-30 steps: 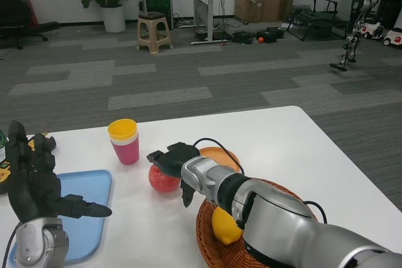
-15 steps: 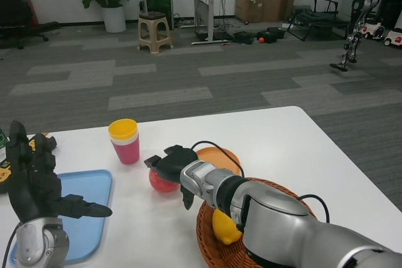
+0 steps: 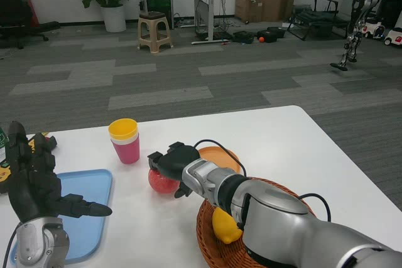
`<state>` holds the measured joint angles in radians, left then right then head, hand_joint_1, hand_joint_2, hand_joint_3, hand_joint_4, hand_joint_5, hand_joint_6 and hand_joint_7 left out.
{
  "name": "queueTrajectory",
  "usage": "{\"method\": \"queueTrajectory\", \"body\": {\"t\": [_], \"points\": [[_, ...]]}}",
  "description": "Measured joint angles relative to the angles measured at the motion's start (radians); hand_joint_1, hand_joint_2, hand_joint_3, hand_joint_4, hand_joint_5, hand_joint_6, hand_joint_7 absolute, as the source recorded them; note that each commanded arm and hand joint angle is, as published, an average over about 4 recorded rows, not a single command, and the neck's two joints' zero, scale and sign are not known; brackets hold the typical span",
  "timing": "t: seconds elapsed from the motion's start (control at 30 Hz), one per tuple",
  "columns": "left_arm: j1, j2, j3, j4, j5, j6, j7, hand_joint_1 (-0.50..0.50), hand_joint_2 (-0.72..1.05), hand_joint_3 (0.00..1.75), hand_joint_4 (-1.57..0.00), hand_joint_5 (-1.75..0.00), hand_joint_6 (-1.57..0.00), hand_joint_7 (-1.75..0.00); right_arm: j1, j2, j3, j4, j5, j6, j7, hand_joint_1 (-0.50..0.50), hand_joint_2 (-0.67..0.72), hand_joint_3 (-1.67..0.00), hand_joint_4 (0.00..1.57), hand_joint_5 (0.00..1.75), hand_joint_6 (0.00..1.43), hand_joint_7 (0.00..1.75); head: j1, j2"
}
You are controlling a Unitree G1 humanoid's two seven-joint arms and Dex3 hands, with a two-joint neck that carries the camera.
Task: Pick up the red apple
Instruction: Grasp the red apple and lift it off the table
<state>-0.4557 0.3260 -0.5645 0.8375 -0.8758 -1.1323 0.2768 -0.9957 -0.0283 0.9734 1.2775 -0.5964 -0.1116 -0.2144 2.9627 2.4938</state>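
Observation:
The red apple point(image 3: 161, 182) lies on the white table point(image 3: 282, 136) just left of the basket. My right hand point(image 3: 171, 163) sits on top of it, fingers draped over its top and right side, the thumb curling in at its lower right. The apple still rests on the table, and whether the grip has closed is unclear. My left hand point(image 3: 34, 180) waits at the left edge, held upright over the blue tray with its fingers apart and nothing in it.
A pink cup with a yellow cup stacked in it point(image 3: 124, 140) stands behind the apple. An orange plate point(image 3: 220, 155) lies behind my right forearm. The wicker basket point(image 3: 210, 233) holds a lemon point(image 3: 225, 225). The blue tray point(image 3: 88, 202) lies at the left.
The right hand's thumb has curled in from pointing downward to tuck against the apple's lower right. The apple and the left hand have stayed put.

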Motion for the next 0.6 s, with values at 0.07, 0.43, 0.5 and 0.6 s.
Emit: {"method": "queueTrajectory", "body": {"t": [0.07, 0.43, 0.5, 0.6], "points": [[0.000, 0.000, 0.000, 0.000, 0.000, 0.000, 0.000, -0.50, -0.72, 0.09, 0.00, 0.00, 0.00, 0.00, -0.006, 0.000, 0.000, 0.000, 0.005, -0.007, -0.003, -0.46, -0.60, -0.81, 0.64, 1.53, 1.00, 1.57, 0.001, -0.002], [0.000, 0.000, 0.000, 0.000, 0.000, 0.000, 0.000, -0.50, -0.72, 0.09, 0.00, 0.00, 0.00, 0.00, -0.012, 0.000, 0.000, 0.012, 0.004, -0.011, 0.005, -0.46, -0.60, -0.87, 1.09, 1.65, 1.29, 1.52, 0.005, -0.007], [0.000, 0.000, 0.000, 0.000, 0.000, 0.000, 0.000, -0.50, -0.72, 0.09, 0.00, 0.00, 0.00, 0.00, -0.012, -0.001, 0.000, 0.017, 0.004, -0.011, 0.005, -0.46, -0.60, -0.87, 1.15, 1.62, 1.31, 1.50, 0.006, -0.007], [0.000, 0.000, 0.000, 0.000, 0.000, 0.000, 0.000, -0.50, -0.72, 0.09, 0.00, 0.00, 0.00, 0.00, -0.012, -0.001, 0.000, 0.022, 0.004, -0.011, 0.006, -0.46, -0.60, -0.93, 1.17, 1.62, 1.29, 1.48, 0.007, -0.008]]}}
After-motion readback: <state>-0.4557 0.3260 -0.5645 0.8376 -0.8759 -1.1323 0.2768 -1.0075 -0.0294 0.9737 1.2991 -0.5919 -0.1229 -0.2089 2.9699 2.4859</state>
